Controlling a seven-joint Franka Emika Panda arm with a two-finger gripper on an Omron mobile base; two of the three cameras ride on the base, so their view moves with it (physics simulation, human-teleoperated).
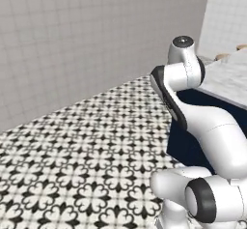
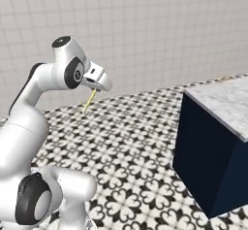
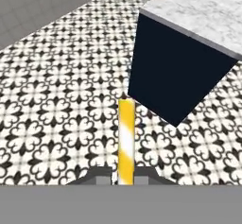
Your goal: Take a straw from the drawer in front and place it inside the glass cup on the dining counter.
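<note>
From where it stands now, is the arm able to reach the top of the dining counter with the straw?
Probably not yet. The gripper, shut on the straw, hangs over the patterned floor, apart from the dining counter. Nothing stands between them, but the base likely must drive closer.

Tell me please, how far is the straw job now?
Done: the straw is taken; the pincer is shut on it, carried above the patterned floor. In hand: bringing it toward the dining counter, which stands ahead. Left: putting the straw into the glass cup.

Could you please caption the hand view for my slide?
Gripper shut on the straw, above patterned floor near the dining counter.
</note>
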